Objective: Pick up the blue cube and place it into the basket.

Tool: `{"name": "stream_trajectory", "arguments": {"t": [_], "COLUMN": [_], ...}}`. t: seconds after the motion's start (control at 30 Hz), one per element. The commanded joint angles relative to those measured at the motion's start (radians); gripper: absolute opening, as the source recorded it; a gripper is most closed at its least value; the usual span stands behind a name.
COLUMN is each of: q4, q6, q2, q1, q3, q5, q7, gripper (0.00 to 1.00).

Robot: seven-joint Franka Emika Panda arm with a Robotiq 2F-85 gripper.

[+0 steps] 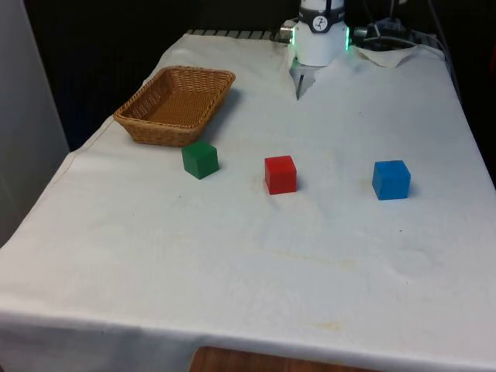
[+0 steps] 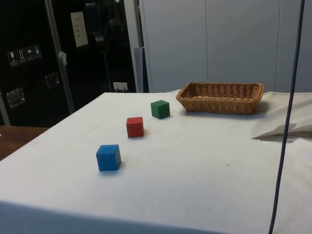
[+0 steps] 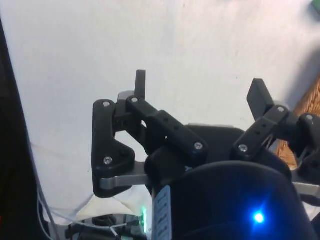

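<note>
**Blue cube on desk, claw released and well apart**

Front view: blue cube (image 1: pixel 390 179) resting flat on the white-clothed desk (image 1: pixel 256 263), toward the front view's right. Red cube (image 1: pixel 280 173) in the middle, green cube (image 1: pixel 200 159) toward the left, all three in a rough row and apart from one another. Wicker basket (image 1: pixel 175 105) behind the green cube, nothing visible inside. Claw (image 1: pixel 297 84) up near the robot's base at the far end, well apart from the blue cube.

Side view: blue cube (image 2: pixel 108 157) nearest the camera, then red cube (image 2: pixel 135 126), then green cube (image 2: pixel 160 109), with basket (image 2: pixel 220 97) beyond. Nothing touching the blue cube; all its side faces free.

Wrist view: claw (image 3: pixel 200 95) spread wide, fingers (image 3: pixel 140 85) holding nothing, bare cloth beneath, basket (image 3: pixel 307 107) edge at one side.

Handling, as judged: likely light, rigid, not fragile; flat smooth faces possibly a little slippery. Best taken from above across two opposite side faces, low enough for full finger contact, squared to the faces to prevent twisting.
</note>
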Motion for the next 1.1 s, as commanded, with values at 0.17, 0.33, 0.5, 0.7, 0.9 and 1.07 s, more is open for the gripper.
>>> {"name": "stream_trajectory", "arguments": {"t": [0.17,0.33,0.5,0.7,0.9,1.07], "q4": [-0.027,-0.044,-0.04,-0.033,-0.039,-0.048], "q6": [0.061,0.1,0.111,0.135,0.175,0.21], "q2": [0.014,0.033,0.055,0.09,0.118,0.129], "q1": [0.005,0.006,0.006,0.008,0.009,0.009], "q3": [0.018,0.04,0.054,0.072,0.089,0.097], "q5": [-0.02,-0.036,-0.043,-0.048,-0.052,-0.051], "q7": [0.03,0.049,0.061,0.079,0.09,0.088], "gripper": [1.0,1.0,1.0,1.0,1.0,1.0]}}
